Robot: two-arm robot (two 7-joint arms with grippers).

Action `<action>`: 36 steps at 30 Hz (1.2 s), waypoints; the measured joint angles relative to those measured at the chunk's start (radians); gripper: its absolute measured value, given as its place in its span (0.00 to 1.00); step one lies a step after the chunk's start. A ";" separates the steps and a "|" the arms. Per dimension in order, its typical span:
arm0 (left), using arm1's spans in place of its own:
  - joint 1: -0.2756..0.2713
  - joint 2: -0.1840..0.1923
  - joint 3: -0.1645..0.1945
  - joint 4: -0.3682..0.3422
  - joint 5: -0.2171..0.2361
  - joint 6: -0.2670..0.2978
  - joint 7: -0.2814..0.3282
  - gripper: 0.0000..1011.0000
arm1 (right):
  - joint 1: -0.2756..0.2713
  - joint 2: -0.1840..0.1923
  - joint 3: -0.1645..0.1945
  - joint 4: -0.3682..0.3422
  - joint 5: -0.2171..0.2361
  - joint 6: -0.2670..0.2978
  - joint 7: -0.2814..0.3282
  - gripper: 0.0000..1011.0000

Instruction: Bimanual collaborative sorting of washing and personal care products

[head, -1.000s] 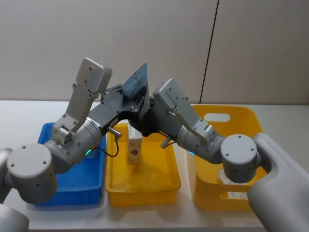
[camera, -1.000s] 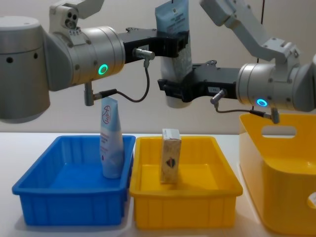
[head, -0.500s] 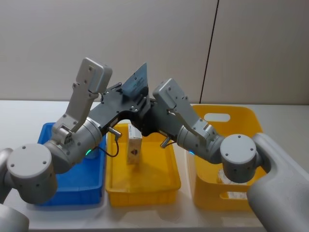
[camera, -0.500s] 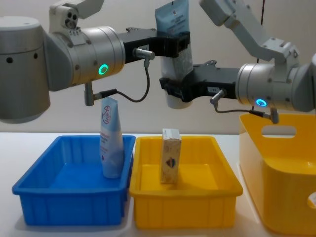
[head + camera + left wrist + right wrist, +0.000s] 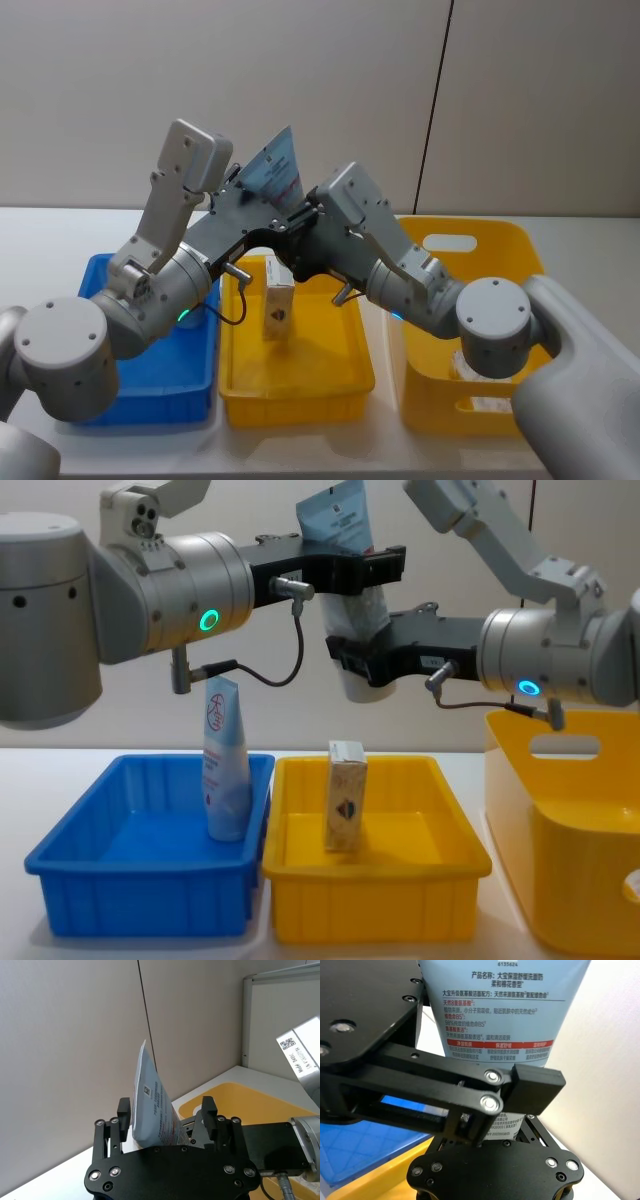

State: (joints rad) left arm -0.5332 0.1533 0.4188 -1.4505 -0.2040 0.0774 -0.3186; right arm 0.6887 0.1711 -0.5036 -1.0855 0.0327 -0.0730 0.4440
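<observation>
A light-blue pouch hangs in the air above the yellow tray, its top leaning toward the left. My right gripper (image 5: 365,660) is shut on its lower end. My left gripper (image 5: 358,570) stands open around its upper part, its fingers (image 5: 209,1110) spread apart from the pouch (image 5: 152,1105). The right wrist view shows the printed pouch (image 5: 495,1005) behind a left finger (image 5: 537,1080). A tan carton (image 5: 345,795) stands upright in the yellow tray (image 5: 380,900). A white-and-light-blue squeeze tube (image 5: 225,770) leans in the blue tray (image 5: 140,900).
A tall yellow tub (image 5: 580,840) with handle cut-outs stands to the right of the yellow tray. The blue tray (image 5: 150,400), yellow tray (image 5: 300,395) and tub (image 5: 480,250) sit side by side near the table's front edge. A plain wall lies behind.
My left gripper has opened and let go of the pouch. The pouch's top has tipped toward the left while the right gripper keeps hold of its lower end.
</observation>
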 joint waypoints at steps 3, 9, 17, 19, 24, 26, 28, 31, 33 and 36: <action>0.000 0.000 0.000 0.000 0.000 0.000 0.000 0.86 | -0.004 0.001 0.004 -0.001 0.000 0.000 -0.008 0.26; 0.000 0.000 0.000 0.000 0.000 0.000 0.000 0.99 | -0.020 0.009 0.025 -0.012 -0.003 0.004 -0.040 0.25; 0.000 0.000 0.000 0.001 0.001 0.000 0.000 0.99 | -0.056 0.030 0.066 -0.046 -0.006 0.020 -0.096 0.24; 0.000 0.000 0.000 0.001 0.001 0.000 0.000 0.99 | -0.069 0.038 0.080 -0.058 -0.006 0.026 -0.115 0.23; 0.000 0.000 0.000 0.001 0.001 0.000 0.000 0.99 | -0.096 0.056 0.113 -0.089 -0.006 0.042 -0.151 0.23; 0.000 0.000 0.000 0.001 0.001 0.000 0.000 0.99 | -0.110 0.066 0.133 -0.106 -0.006 0.055 -0.168 0.23; 0.000 0.000 0.000 0.001 0.001 0.000 0.000 0.99 | -0.119 0.073 0.145 -0.116 -0.006 0.066 -0.178 0.23; 0.000 0.000 0.000 0.001 0.001 0.000 0.000 0.99 | -0.134 0.086 0.169 -0.135 -0.002 0.095 -0.192 0.23; 0.000 0.000 0.000 0.001 0.001 0.000 0.000 0.99 | -0.142 0.096 0.185 -0.149 0.002 0.122 -0.199 0.22; 0.000 0.000 0.000 0.001 0.001 0.000 0.000 0.99 | -0.150 0.109 0.201 -0.163 0.007 0.162 -0.202 0.23</action>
State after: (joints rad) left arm -0.5332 0.1534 0.4187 -1.4495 -0.2033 0.0776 -0.3183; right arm 0.5391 0.2797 -0.3026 -1.2482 0.0399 0.0894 0.2424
